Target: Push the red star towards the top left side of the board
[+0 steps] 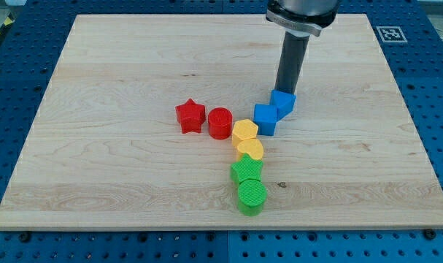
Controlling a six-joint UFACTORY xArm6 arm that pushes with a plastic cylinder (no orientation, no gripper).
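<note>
The red star (pixel 190 116) lies near the middle of the wooden board (pixel 119 66). A red cylinder (pixel 220 123) is close to it on the view's right. My tip (pixel 284 90) is at the upper edge of a blue block (pixel 283 103), well to the view's right of the red star and apart from it. The rod rises from there to the view's top.
A second blue block (pixel 265 118) touches the first. Below the red cylinder runs a chain: yellow hexagon (pixel 244 131), yellow heart (pixel 249 150), green star (pixel 247 170), green cylinder (pixel 252 195). A marker tag (pixel 390 33) sits at the board's top right corner.
</note>
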